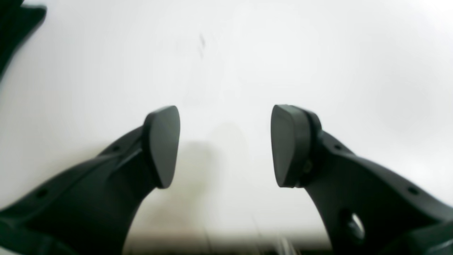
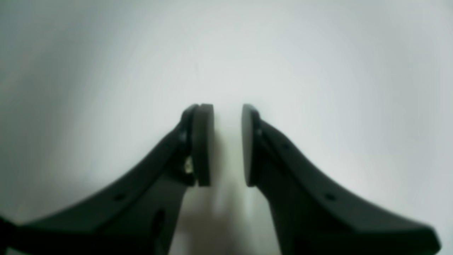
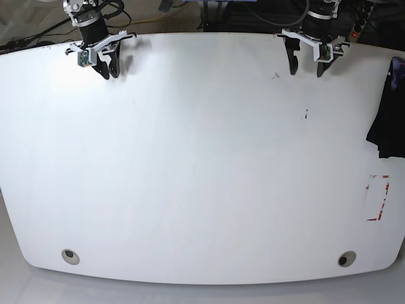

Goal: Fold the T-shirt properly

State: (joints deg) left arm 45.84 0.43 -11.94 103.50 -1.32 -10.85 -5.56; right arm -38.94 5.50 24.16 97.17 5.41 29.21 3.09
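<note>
The T-shirt (image 3: 385, 123) is a crumpled black heap at the table's right edge, partly cut off by the base view, with a bit of purple at its top. One dark corner of the T-shirt (image 1: 16, 26) shows at the upper left of the left wrist view. My left gripper (image 3: 306, 68) hangs over the far right of the table, left of the shirt. Its pads stand wide apart with nothing between them (image 1: 225, 145). My right gripper (image 3: 108, 69) is at the far left. In the right wrist view its pads (image 2: 228, 145) leave only a narrow gap and hold nothing.
The white table (image 3: 202, 164) has two round holes near its front edge, one at the left (image 3: 71, 256) and one at the right (image 3: 346, 258). A red-marked rectangle (image 3: 378, 197) lies below the shirt. Cables and dark gear sit behind the table's far edge.
</note>
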